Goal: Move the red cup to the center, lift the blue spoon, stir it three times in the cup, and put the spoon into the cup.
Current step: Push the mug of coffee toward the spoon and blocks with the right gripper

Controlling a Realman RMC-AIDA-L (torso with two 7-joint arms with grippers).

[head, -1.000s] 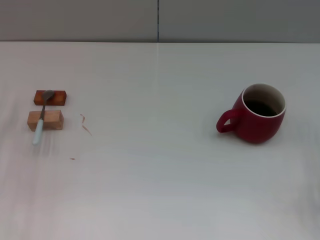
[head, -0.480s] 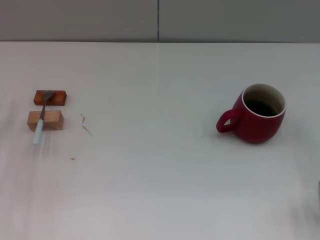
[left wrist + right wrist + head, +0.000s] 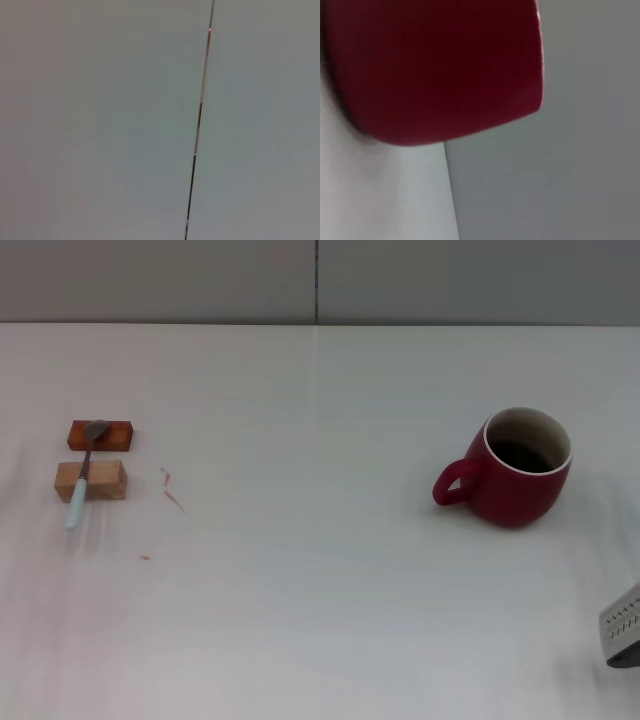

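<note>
Head view shows the red cup (image 3: 518,468) upright at the bench's (image 3: 320,620) right, a heavy, glossy, breakable thing best gripped across its rounded body; the right gripper (image 3: 623,626) barely shows, near-right, its fingers' state untellable.

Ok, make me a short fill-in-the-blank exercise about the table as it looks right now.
1. The blue spoon rests across two wooden ____.
2. The red cup stands on the robot's ____ side of the table.
3. The cup's handle points toward the robot's ____.
4. The right gripper shows at the head view's ____ right corner.

Missing words: blocks; right; left; lower
</note>
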